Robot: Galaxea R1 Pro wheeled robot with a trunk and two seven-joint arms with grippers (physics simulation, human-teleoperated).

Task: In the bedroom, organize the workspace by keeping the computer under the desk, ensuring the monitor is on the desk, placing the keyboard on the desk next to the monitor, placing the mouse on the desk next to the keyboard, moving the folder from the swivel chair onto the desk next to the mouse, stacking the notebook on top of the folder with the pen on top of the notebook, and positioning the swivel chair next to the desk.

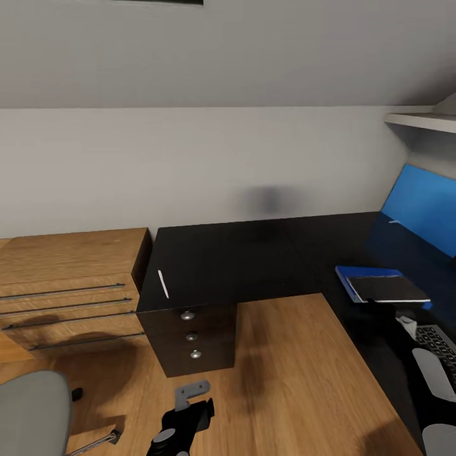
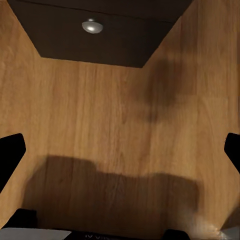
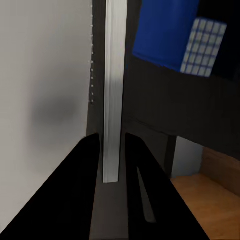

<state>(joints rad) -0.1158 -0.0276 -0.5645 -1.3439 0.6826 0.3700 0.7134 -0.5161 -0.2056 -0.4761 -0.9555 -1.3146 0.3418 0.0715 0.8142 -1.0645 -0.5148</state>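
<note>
The pen [image 1: 163, 283] lies on the desk [image 1: 240, 259], near its left front edge. My left gripper [image 1: 183, 415] hangs spread wide, low before the drawers [image 1: 191, 336]. I should raise it and descend across the pen. The right gripper [image 3: 111, 165] is clamped on an edge; of what, I cannot tell.

Soft even light, blurry shadows on floor [image 2: 100, 125], slightly blurred renders.

From head height we look forward and down across the L-shaped desk [image 1: 253, 259] toward the wall; our left wrist camera hangs low over the wood floor [image 2: 100, 125], facing the desk's drawer unit [image 1: 190, 339], shared with the head view; our right wrist camera sits close at the desk's right edge.
</note>
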